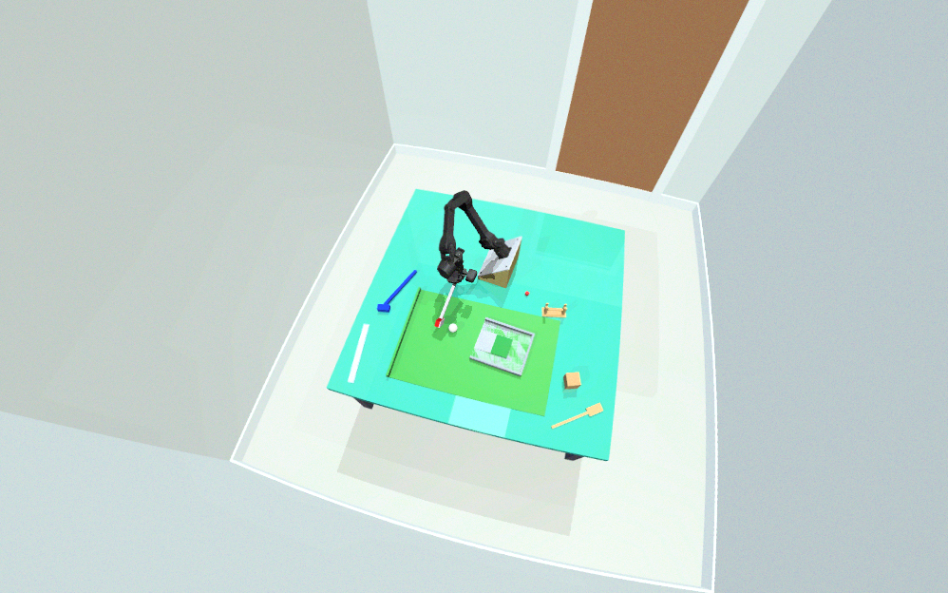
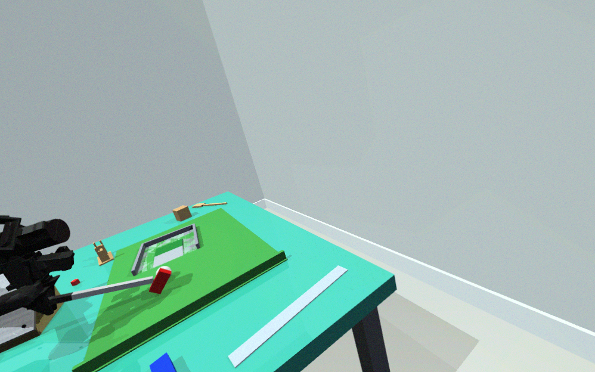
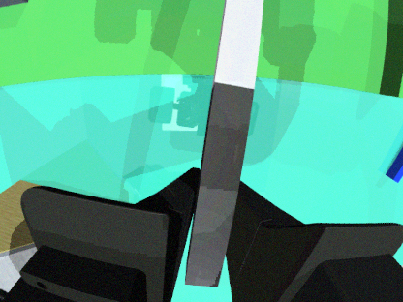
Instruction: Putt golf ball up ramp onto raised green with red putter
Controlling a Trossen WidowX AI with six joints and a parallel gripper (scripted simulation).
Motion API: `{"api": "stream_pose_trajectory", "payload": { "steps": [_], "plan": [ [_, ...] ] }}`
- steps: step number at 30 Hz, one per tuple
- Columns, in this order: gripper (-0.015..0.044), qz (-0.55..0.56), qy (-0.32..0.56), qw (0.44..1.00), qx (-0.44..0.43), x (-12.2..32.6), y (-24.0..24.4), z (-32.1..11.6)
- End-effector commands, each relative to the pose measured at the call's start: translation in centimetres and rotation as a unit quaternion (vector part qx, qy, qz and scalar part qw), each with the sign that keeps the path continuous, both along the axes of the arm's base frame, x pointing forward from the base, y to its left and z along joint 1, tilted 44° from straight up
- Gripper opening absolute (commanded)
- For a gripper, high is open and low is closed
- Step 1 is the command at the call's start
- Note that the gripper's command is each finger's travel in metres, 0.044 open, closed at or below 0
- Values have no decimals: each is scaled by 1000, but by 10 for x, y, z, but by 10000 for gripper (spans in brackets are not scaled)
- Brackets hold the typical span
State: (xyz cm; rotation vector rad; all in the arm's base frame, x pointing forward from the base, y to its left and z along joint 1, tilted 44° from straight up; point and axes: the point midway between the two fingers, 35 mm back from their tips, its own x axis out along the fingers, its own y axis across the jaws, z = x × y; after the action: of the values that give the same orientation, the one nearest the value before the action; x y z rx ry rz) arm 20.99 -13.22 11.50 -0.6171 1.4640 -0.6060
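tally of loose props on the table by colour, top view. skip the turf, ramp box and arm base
Red: 2 — putter held in the gripper, small block
Blue: 1 — putter
White: 2 — golf ball, flat strip
Tan wood: 3 — stand, cube, paddle
Total: 8
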Motion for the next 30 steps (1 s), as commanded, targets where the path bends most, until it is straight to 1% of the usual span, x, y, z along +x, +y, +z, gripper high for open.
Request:
{"api": "stream_pose_trajectory", "payload": {
  "steps": [1, 10, 17, 22, 27, 30],
  "plan": [
    [0, -1, -1, 1000, 0, 0, 0, 1],
    [0, 2, -2, 1000, 1, 1, -22, 19],
    [0, -3, 0, 1000, 0, 0, -19, 15],
    [0, -1, -1, 1000, 13, 10, 21, -26],
    [0, 1, 0, 1000, 9, 4, 65, -68],
    [0, 2, -1, 1000, 4, -1, 76, -79]
  ]
}}
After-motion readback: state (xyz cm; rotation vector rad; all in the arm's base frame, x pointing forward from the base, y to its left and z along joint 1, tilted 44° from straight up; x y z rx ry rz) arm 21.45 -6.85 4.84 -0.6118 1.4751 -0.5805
